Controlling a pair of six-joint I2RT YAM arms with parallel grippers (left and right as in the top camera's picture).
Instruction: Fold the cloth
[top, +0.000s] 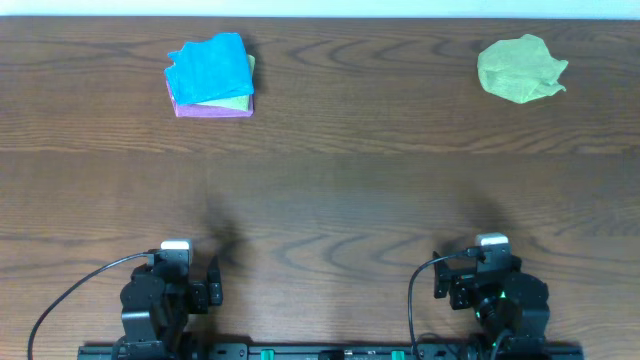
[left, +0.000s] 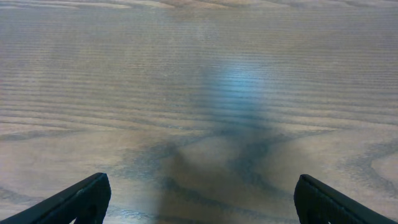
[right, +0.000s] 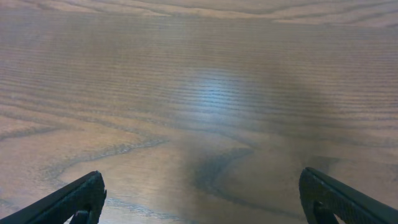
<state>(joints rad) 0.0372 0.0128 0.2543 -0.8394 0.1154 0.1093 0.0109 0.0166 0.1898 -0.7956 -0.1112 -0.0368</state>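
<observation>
Overhead view of a dark wood-grain counter (top: 330, 180) with two arms at its near edge. The cloth (top: 520, 68), a lime yellow-green towel, lies crumpled in a loose, rounded heap at about 1 o'clock, close to the far edge of the counter, with nothing touching it. At about 11 o'clock, well apart from it, sits a small stack: a blue cloth (top: 208, 68) on top, a pink-purple cloth (top: 210, 109) at the bottom, and a thin green layer (top: 240, 100) showing between them along the right side. The left tool (top: 182, 278) rests at about 7 o'clock and the right tool (top: 482, 272) at about 5 o'clock, both low over the near edge and well apart from the cloth and from the stack; a black cable (top: 70, 295) loops away from the left arm toward 8 o'clock. In the left wrist view, the left tool (left: 202, 190) has its fingers (left: 84, 199) spread wide at the bottom corners, with only bare counter (left: 199, 74) between them. The right wrist view shows the same: the right tool (right: 202, 186) stands with fingers (right: 336, 199) far apart, holding nothing, over bare counter (right: 199, 62) marked by a pale glare patch.
</observation>
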